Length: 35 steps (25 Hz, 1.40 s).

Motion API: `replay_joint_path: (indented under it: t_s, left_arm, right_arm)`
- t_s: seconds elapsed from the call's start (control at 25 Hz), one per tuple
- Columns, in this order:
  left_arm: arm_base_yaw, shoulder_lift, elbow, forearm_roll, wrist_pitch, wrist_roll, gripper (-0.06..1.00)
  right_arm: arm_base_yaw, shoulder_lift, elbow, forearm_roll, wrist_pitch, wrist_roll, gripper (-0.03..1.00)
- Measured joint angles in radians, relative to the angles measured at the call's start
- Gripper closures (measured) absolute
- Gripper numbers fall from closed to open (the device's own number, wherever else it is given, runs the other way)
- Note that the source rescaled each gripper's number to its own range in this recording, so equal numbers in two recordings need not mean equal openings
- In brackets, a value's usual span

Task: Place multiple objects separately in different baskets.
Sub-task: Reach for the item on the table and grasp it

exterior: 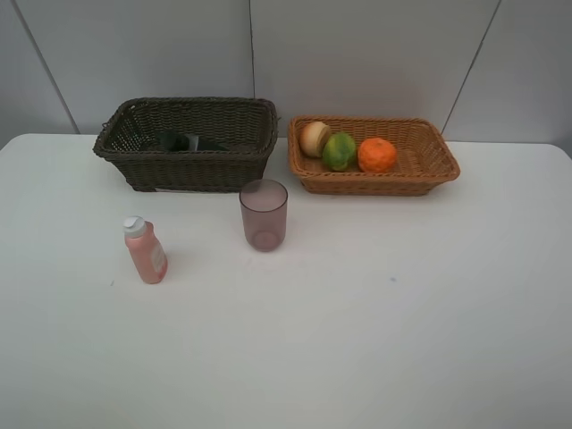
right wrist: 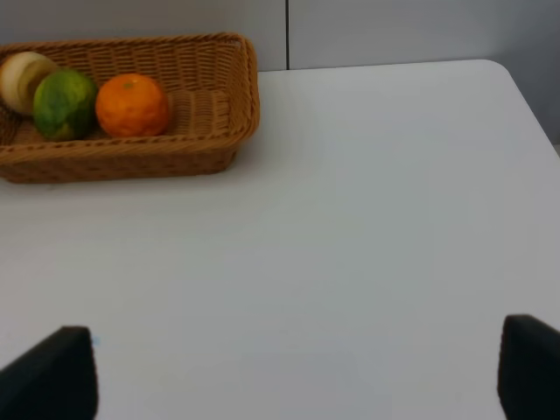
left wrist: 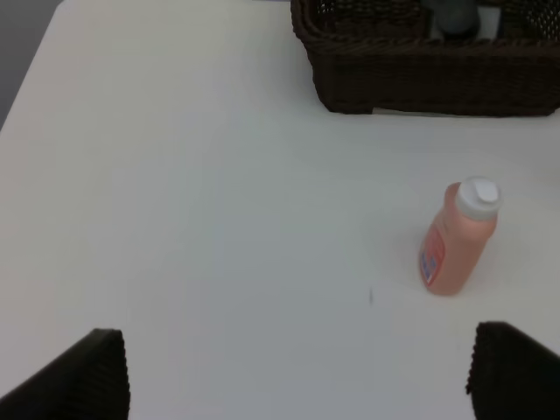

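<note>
A pink white-capped bottle (exterior: 145,250) (left wrist: 459,238) and a translucent purplish cup (exterior: 264,214) stand upright on the white table in front of the dark brown basket (exterior: 197,170) (left wrist: 420,79). A dark pump bottle (exterior: 183,141) (left wrist: 455,16) lies inside that basket. In the light tan basket (exterior: 375,185) (right wrist: 131,157) sit a round fruit (exterior: 314,138) (right wrist: 24,79), a green mango (exterior: 339,151) (right wrist: 63,103) and an orange (exterior: 376,155) (right wrist: 131,105). My left gripper (left wrist: 297,376) is open and empty, short of the pink bottle. My right gripper (right wrist: 289,372) hangs open and empty over bare table, apart from the tan basket. Neither arm shows in the exterior high view.
Both baskets stand side by side at the back of the table (exterior: 357,340), close to the grey wall. The table's left edge (left wrist: 31,61) and right edge (right wrist: 525,96) show in the wrist views.
</note>
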Motion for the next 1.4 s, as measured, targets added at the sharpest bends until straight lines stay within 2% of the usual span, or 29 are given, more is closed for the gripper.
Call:
replay_joint_path:
  t_s: [0.36, 0.48, 0.68, 0.92, 1.12, 1.4]
  left_arm:
    - [0.0, 0.416, -0.179, 0.009, -0.156, 0.0, -0.06]
    - [-0.008, 0.551, -0.224, 0.025, -0.176, 0.0, -0.06]
    - [-0.095, 0.743, -0.291, 0.077, -0.178, -0.001, -0.06]
    - [-0.195, 0.948, -0.38, 0.132, -0.182, -0.055, -0.06]
    - [-0.267, 1.084, -0.441, 0.135, -0.182, -0.108, -0.06]
    - [-0.321, 1.238, -0.463, 0.135, -0.183, -0.13, -0.06]
  right_arm:
    - [0.0, 0.0, 0.0, 0.0, 0.0, 0.0, -0.02]
    - [0.0, 0.0, 0.0, 0.0, 0.0, 0.0, -0.02]
    - [0.0, 0.0, 0.0, 0.0, 0.0, 0.0, -0.02]
    - [0.0, 0.0, 0.0, 0.0, 0.0, 0.0, -0.02]
    - [0.0, 0.0, 0.0, 0.0, 0.0, 0.0, -0.02]
    - [0.0, 0.0, 0.0, 0.0, 0.0, 0.0, -0.02]
